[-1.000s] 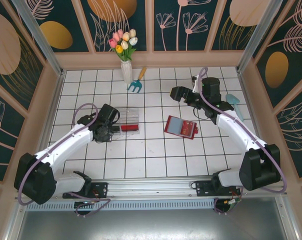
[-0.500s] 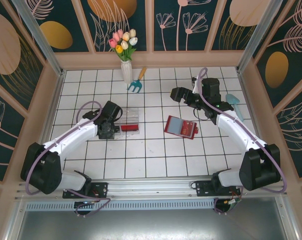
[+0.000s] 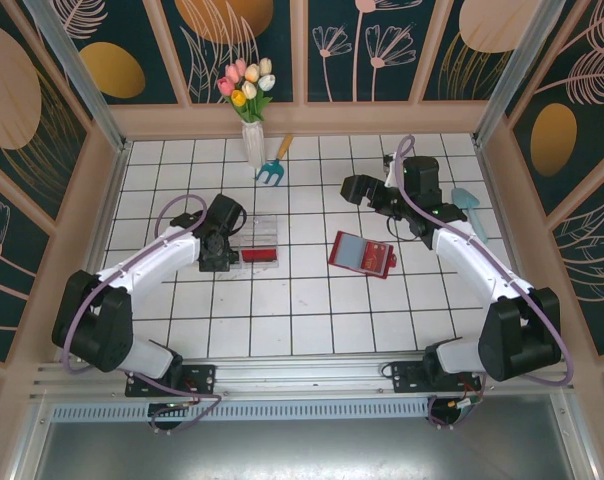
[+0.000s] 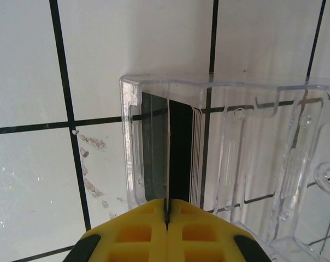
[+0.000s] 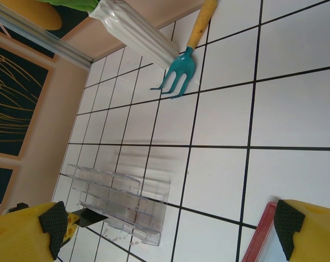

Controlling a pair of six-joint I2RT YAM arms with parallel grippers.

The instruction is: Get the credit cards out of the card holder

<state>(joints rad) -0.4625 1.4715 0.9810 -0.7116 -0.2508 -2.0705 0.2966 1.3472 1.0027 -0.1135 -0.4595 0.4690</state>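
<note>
Pinching, per the wrist view, seemingly a thin card (image 4: 166, 153): left claw (image 4: 166, 215).

White tile floor (image 3: 312, 320) w/ black grout, dk floral walls (image 3: 382, 50)

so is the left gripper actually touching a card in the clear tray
Touching. The left wrist view shows the left gripper shut on the edge of a dark card standing in the clear tray.

Clear plastic tray with little compartments (image 3: 264, 228) at 9 o'clock on white tiled table (image 3: 312, 320). White ribbed vase (image 3: 252, 145) holding pink, yellow, white tulips (image 3: 246, 82) at 11 o'clock. Small teal garden fork with wooden handle (image 3: 273, 165) just beside vase, at its 3 o'clock. Light blue scoop (image 3: 466, 201) at 2 o'clock.
</note>
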